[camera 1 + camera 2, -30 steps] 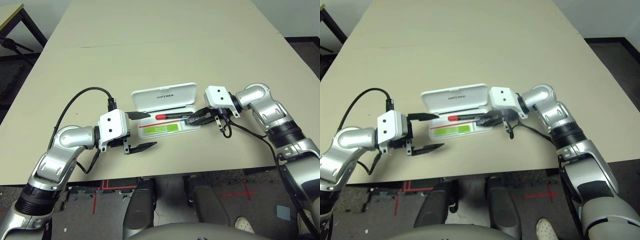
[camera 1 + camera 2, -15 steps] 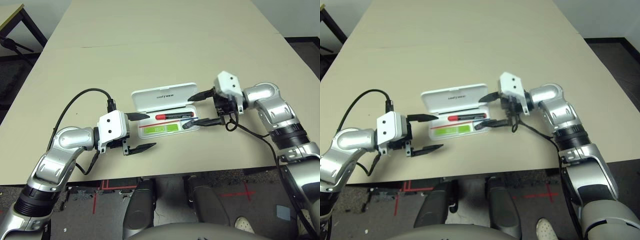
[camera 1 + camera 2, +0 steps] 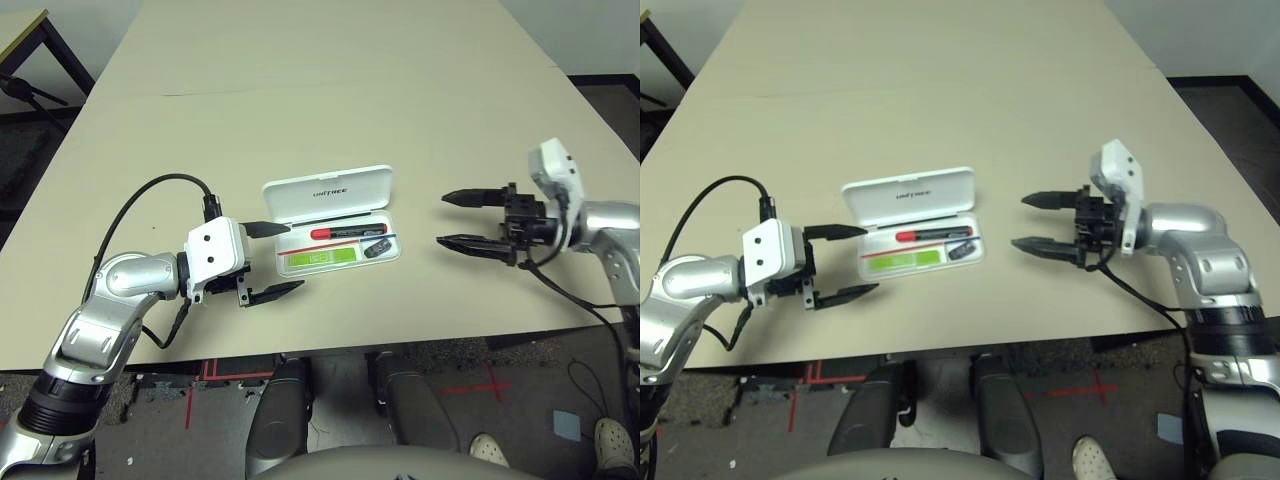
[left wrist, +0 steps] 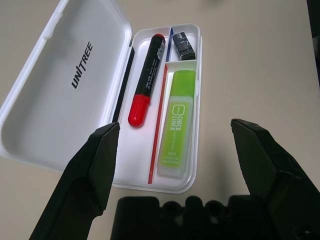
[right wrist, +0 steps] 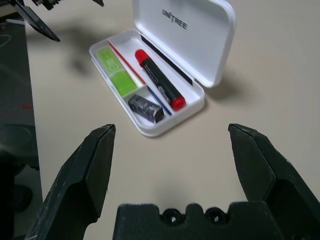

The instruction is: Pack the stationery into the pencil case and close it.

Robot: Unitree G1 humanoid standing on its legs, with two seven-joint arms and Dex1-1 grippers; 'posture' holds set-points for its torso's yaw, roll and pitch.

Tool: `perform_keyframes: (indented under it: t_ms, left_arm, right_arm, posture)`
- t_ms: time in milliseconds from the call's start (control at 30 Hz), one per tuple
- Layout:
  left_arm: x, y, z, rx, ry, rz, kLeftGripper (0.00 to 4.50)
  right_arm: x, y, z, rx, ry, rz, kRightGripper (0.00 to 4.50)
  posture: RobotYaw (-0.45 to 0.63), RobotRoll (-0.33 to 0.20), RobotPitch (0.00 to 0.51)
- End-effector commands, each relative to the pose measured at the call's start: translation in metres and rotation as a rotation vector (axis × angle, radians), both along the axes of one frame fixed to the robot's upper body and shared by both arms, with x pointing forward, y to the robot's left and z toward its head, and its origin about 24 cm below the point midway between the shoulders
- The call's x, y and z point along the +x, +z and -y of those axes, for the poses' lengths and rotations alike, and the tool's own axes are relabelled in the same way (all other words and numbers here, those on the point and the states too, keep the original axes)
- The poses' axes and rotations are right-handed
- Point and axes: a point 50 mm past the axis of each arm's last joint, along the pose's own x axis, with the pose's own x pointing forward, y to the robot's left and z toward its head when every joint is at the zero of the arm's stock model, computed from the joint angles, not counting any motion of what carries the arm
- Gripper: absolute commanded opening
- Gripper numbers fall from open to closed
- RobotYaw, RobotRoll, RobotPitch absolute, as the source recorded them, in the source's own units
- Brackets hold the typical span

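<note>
The white pencil case (image 3: 390,253) lies open on the table, its lid (image 3: 328,192) tilted back. Inside it rest the lime-green highlighter (image 4: 179,122), the black marker with red cap (image 4: 146,79) and the small dark grey block (image 5: 145,108). My left gripper (image 3: 272,260) stands open just left of the case, holding nothing. My right gripper (image 3: 452,220) is open and bare, well to the right of the case and apart from it.
The beige table (image 3: 330,90) stretches far behind the case. A black cable (image 3: 150,200) loops over my left arm. The table's front edge (image 3: 330,345) runs close below both grippers. A dark stand (image 3: 30,90) sits on the floor at far left.
My right gripper has let go of the dark grey block in the case, opened, and drawn back to the right. The left gripper has shifted slightly left.
</note>
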Motion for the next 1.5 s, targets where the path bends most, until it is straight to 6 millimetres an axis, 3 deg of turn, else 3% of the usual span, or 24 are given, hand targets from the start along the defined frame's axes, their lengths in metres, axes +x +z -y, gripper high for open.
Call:
perform_keyframes:
  t_ms: [33,167,267,433,600,800,1000,1500]
  left_arm:
    - [0.002,-0.003,-0.008,-0.021,0.057,-0.026,4.5]
    - [0.007,-0.006,-0.023,-0.058,0.171,-0.059,4.5]
    - [0.014,-0.009,-0.041,-0.043,0.288,-0.064,3.88]
    - [0.035,-0.006,-0.061,-0.074,0.485,-0.023,1.97]
    - [0.052,-0.002,-0.069,-0.116,0.613,-0.011,0.04]
    - [0.067,0.003,-0.066,-0.185,0.677,-0.02,0.04]
    - [0.078,0.006,-0.049,-0.202,0.606,-0.031,0.04]
    - [0.057,0.013,-0.012,-0.211,0.293,-0.088,0.04]
  right_arm:
    - [-0.005,0.001,-0.003,0.011,0.0,0.008,4.48]
    - [-0.007,-0.001,-0.006,0.016,-0.004,0.005,4.48]
    - [-0.008,-0.003,-0.006,0.013,-0.004,0.005,4.5]
    - [-0.009,-0.003,-0.007,0.015,0.002,0.006,4.5]
    - [-0.008,-0.002,-0.009,0.018,0.006,0.012,4.5]
    - [-0.008,-0.003,-0.011,0.02,0.011,0.015,4.5]
    - [-0.008,-0.005,-0.012,0.016,0.015,0.016,4.5]
    - [-0.005,-0.006,-0.014,0.008,0.015,0.024,4.5]
  posture:
    - [-0.03,0.0,0.168]
    - [-0.04,0.0,0.17]
    - [-0.04,0.0,0.172]
    - [-0.04,0.0,0.172]
    - [-0.04,0.0,0.171]
    - [-0.04,0.0,0.17]
    - [-0.04,0.0,0.169]
    - [-0.05,0.0,0.164]
